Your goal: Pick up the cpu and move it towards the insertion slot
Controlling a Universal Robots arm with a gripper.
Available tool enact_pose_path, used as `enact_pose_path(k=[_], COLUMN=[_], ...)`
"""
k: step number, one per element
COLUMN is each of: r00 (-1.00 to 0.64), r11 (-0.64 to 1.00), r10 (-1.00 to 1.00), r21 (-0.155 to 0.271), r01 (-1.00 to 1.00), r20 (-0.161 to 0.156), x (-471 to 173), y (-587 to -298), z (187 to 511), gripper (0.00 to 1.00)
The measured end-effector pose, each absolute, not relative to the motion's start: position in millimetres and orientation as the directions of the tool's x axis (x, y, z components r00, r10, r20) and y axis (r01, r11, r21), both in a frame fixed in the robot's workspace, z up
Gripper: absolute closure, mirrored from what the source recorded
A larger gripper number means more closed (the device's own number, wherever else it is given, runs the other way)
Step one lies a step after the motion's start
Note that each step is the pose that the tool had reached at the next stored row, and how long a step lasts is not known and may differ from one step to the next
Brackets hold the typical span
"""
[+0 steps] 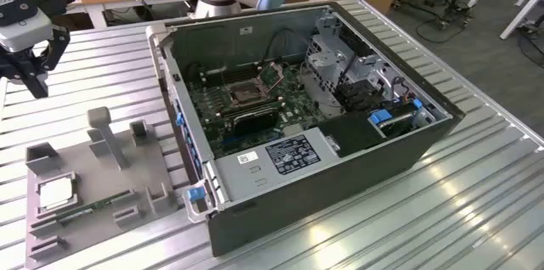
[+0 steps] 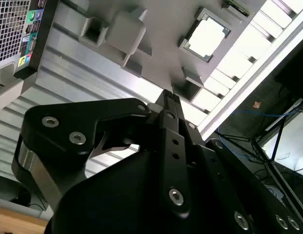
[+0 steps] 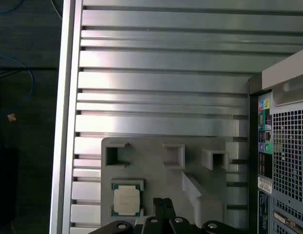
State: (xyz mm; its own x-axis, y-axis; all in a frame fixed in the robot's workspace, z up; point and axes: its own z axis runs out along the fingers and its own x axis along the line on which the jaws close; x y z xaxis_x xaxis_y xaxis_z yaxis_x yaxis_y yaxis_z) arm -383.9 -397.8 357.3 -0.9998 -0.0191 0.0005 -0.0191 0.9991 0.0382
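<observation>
Slatted aluminium table (image 1: 111,79) carries a grey holder tray (image 1: 95,177) where the cpu (image 1: 55,192) lies flat, probably light, stiff and delicate, best pinched by opposite pale edges, while the gripper (image 1: 38,88) hangs well apart above, jaws together.

Exterior view looks down from above; both wrist views share the grey fixture (image 3: 156,180) (image 2: 161,63).

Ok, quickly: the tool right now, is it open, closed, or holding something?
Tool: closed, holding nothing. The chip lies on the grey tray.
</observation>
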Motion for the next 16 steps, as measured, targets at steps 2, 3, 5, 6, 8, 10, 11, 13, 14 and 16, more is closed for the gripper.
enact_pose_path(k=[2, 3, 5, 6, 8, 10, 11, 13, 14, 16], r00=[-1.0, -1.0, -1.0, -1.0, -1.0, -1.0, -1.0, -1.0, -1.0, -1.0], r11=[0.999, 0.999, 0.999, 0.999, 0.999, 0.999, 0.999, 0.999, 0.999, 0.999], r10=[-0.019, -0.019, -0.019, -0.019, -0.019, -0.019, -0.019, -0.019, -0.019, -0.019], r21=[0.038, 0.038, 0.038, 0.038, 0.038, 0.038, 0.038, 0.038, 0.038, 0.038], r01=[-0.019, -0.019, -0.019, -0.019, -0.019, -0.019, -0.019, -0.019, -0.019, -0.019], r20=[0.0, 0.0, 0.001, 0.001, 0.001, 0.0, 0.0, 0.0, 0.0, 0.0], x=[-383.9, -383.9, -383.9, -383.9, -383.9, -383.9, -383.9, -383.9, -383.9, -383.9], y=[-397.8, -397.8, -398.0, -398.2, -398.7, -398.8, -398.8, -398.9, -398.9, -399.0], z=[357.3, 357.3, 357.4, 357.4, 357.3, 357.2, 357.3, 357.3, 357.3, 357.3], gripper=[0.89, 0.89, 0.89, 0.89, 0.89, 0.89, 0.89, 0.89, 0.89, 0.89])
